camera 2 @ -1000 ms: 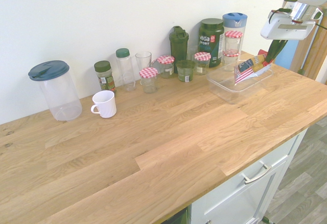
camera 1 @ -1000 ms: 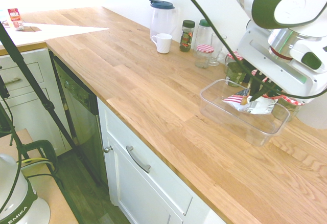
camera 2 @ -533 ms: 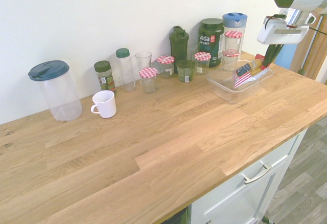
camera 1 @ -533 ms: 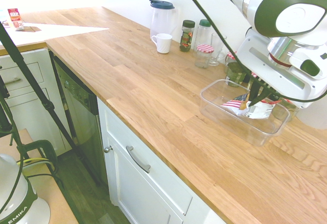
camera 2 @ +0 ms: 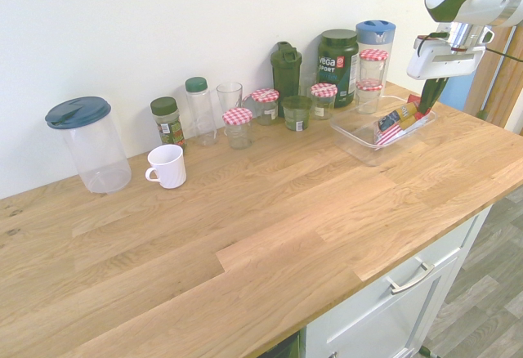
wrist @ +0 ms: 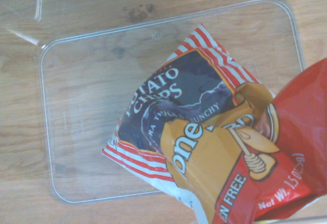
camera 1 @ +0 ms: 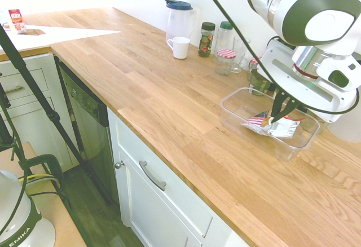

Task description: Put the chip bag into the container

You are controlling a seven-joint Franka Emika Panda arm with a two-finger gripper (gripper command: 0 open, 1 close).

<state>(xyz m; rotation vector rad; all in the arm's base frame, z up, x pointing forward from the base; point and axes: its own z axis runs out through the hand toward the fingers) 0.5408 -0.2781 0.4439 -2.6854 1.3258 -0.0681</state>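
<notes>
We see the jaws gripping one end of the chip bag, its long axis slanting from them down into the container.

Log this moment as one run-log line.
hand: shut on chip bag | bag: lowered inside clear container, not yet released | next: likely release

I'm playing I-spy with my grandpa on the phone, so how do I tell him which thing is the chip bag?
On the long wooden counter, find the clear rectangular plastic tub. The small crinkly chip bag is in there, pinched by the gripper. Unlike the glass jars nearby, it has red-and-white stripes and says POTATO CHIPS.
</notes>
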